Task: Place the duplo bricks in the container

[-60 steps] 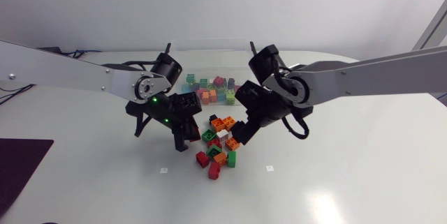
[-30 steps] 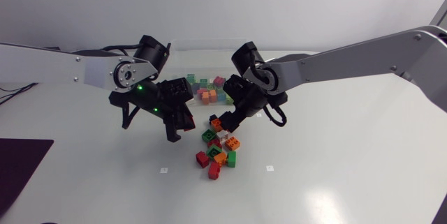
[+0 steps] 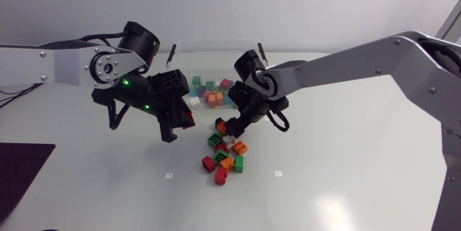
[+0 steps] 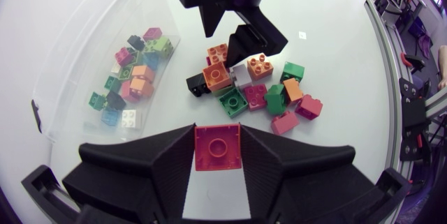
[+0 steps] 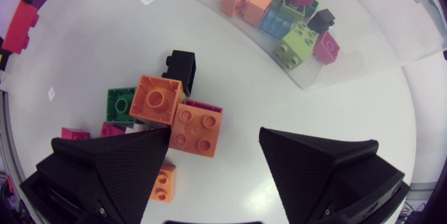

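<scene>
Red brick (image 4: 217,151) sits clamped between the fingers of my left hand (image 4: 216,135), held above the tabletop (image 4: 335,49). It shows the wrist camera a square face with one round feature in the middle. I can't tell whether that is a stud or the underside, and I see no long axis from here.

Just past it lies the loose pile of bricks (image 4: 269,95). My right hand (image 5: 215,132) hovers over the pile with its fingers spread wide and gripping nothing, two orange bricks (image 5: 155,100) right beneath it.

Farthest off is the clear container (image 4: 84,42), already partly filled. I judge the job now is carrying the red brick there: cross the rim squarely, keep clear of the right arm, and let go low over the container so the brick doesn't bounce out.
</scene>
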{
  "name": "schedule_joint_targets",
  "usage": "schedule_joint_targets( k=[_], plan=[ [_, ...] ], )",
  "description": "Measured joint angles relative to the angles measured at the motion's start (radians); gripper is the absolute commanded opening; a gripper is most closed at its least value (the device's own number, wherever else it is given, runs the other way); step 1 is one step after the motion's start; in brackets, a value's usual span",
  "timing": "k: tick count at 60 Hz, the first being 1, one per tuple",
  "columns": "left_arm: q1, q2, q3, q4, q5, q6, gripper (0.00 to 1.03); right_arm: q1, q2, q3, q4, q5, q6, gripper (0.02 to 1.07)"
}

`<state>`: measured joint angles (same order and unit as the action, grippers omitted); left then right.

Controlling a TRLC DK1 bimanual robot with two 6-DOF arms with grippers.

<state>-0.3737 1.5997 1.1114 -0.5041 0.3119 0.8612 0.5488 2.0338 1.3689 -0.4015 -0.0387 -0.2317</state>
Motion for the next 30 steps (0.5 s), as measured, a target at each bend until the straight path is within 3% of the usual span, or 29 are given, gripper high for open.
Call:
schedule_joint_targets(
  k=[23,27,30],
  plan=[
    [0.0,-0.04,-0.003,-0.014,0.0,0.0,0.27,0.0,0.063,0.062,-0.029,0.003,0.0,0.92],
    [0.0,-0.048,-0.005,-0.019,0.0,0.0,0.27,0.0,0.069,0.071,-0.04,0.009,0.0,0.8],
    [0.0,-0.057,-0.006,-0.028,0.0,0.0,0.27,0.0,0.072,0.075,-0.048,0.011,0.0,0.78]
  ],
)
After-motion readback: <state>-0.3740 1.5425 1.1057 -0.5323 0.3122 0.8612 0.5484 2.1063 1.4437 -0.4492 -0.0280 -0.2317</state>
